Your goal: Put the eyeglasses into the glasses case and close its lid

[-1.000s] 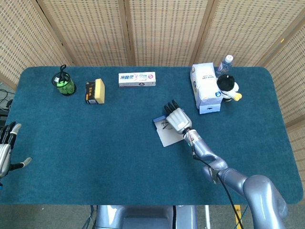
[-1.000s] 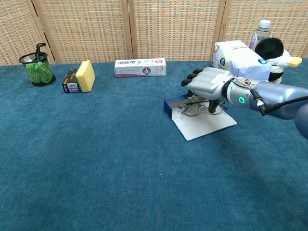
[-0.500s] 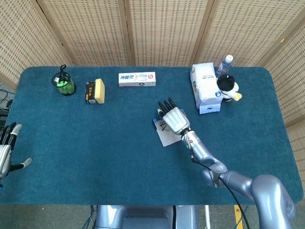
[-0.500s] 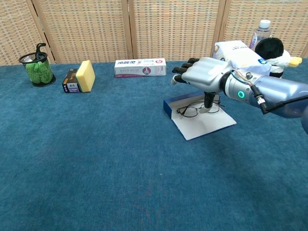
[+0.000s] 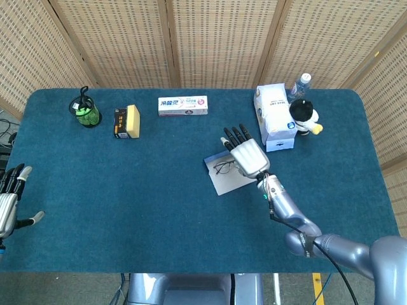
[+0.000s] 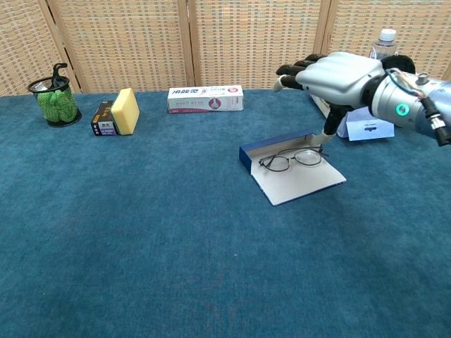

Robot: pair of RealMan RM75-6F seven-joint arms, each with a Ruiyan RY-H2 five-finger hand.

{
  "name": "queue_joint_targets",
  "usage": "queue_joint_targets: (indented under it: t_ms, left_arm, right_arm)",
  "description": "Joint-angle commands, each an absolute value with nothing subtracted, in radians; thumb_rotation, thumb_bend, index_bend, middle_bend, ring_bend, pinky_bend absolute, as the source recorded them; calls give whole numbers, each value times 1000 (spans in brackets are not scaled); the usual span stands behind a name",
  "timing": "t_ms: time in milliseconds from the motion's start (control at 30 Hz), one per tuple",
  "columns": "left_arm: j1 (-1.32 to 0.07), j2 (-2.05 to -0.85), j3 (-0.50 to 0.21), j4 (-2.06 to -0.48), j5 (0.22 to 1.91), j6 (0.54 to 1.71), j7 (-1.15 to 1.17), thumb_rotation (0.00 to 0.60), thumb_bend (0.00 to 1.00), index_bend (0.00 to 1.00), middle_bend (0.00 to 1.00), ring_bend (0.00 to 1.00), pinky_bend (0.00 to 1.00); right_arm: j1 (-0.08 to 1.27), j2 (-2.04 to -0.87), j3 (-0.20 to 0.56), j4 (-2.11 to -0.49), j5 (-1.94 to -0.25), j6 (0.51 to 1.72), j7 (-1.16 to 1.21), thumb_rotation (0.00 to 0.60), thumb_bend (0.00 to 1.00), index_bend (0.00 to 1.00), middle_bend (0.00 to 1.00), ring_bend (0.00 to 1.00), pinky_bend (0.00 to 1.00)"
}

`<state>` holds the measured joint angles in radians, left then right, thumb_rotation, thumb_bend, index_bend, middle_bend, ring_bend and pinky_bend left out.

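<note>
Near edge, far left: left hand (image 5: 7, 197) empty, fingers spread, wide bare blue table (image 6: 141, 239) beside it. Mid-table: eyeglasses (image 6: 290, 159) lying in the open glasses case (image 6: 282, 172), lid flat; right hand (image 6: 338, 74) above, fingers apart, holding nothing. Far edge: toothpaste box (image 6: 205, 98), sponge (image 6: 125, 110), wicker screens behind.

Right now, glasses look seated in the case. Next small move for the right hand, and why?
Probably bring the right hand down to the white lid flap and start folding it over. The eyeglasses already lie in the open glasses case, the hand hovers empty above them, and the lid lies flat on the table.
</note>
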<state>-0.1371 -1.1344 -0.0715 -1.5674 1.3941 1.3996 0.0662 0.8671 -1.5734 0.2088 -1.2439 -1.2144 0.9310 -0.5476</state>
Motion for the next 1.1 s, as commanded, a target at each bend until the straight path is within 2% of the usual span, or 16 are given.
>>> queue_joint_targets:
  t_ms: [33,167,300,533,600,733,900,1100]
  left_arm:
    - [-137,-1135,-72,-1568,1395,1402,67,600,0,0,0,0,0]
    - [-136,-1136,-72,-1567,1395,1404,69,600,0,0,0,0,0]
    - [-139,-1140,-72,-1565,1391,1398,74,600,0,0,0,0,0]
    - [-142,-1145,-75,-1563,1382,1393,84,600,0,0,0,0,0]
    - [-144,-1147,-76,-1561,1378,1389,85,600,0,0,0,0,0]
    - [-147,-1149,-80,-1557,1368,1382,86,600,0,0,0,0,0]
    - [-150,-1148,-84,-1552,1355,1372,81,600,0,0,0,0,0]
    - [-152,-1147,-85,-1553,1352,1367,79,600,0,0,0,0,0]
  right_arm:
    - [829,-1548,193,-1249,-1247,968,-468,600,241,181,70,0,4]
    - [802,-1553,166,-1180,-1294,993,-375,600,318,182,82,0,6]
    - [809,-1573,155,-1104,-1311,969,-335,600,549,190,92,0,6]
    - [880,-1601,193,-1084,-1257,810,-255,600,963,203,104,0,58]
    - [908,-1622,208,-1063,-1232,768,-259,600,999,215,117,1,90]
    - [959,-1699,248,-994,-1152,697,-268,600,1000,223,134,23,142]
    - [1001,-1753,260,-915,-1085,639,-316,600,1000,230,155,33,144]
    - [1018,-1753,246,-889,-1017,572,-366,600,1000,261,187,70,144]
